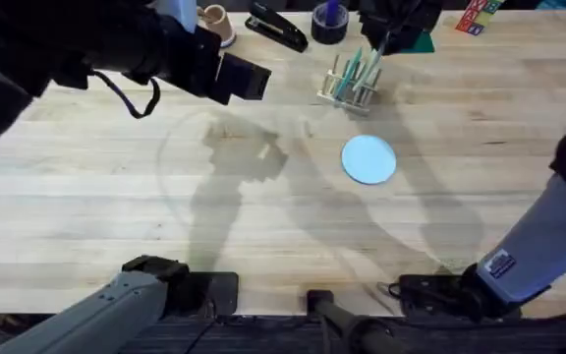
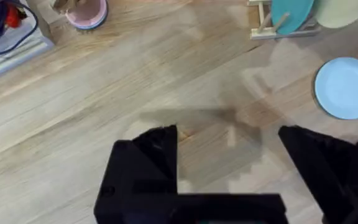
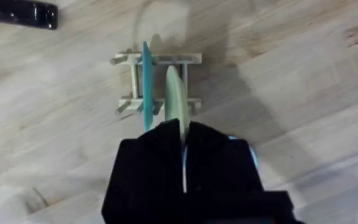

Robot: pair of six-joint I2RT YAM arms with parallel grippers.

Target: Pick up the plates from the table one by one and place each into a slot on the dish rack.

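1. Two plates stand in the dish rack (image 3: 159,81) as I write: the teal plate (image 3: 146,84) upright in its slot, and the cream plate (image 3: 176,99) on edge in the slot just beside it, pinched by my right gripper (image 3: 184,140), whose fingers are nearly closed on its rim.
2. I want the cream plate's lower edge seated on the rack's base between the pegs before I let go; from my wrist view I cannot quite tell whether it touches bottom, so I judge it safest to lower a little more, straight down.
3. I keep the plate parallel to the teal one and clear of it, so neither tips when I release.
4. I should open only slightly, then lift straight up, so my fingertips do not drag the rim or nudge the light rack along the table (image 1: 116,197).
5. The blue plate (image 1: 368,158) lies flat on the table, near the rack on the side toward my bases, and is the one left to place.
6. My left gripper (image 2: 229,155) hangs wide open and empty above bare wood, well apart from the rack.
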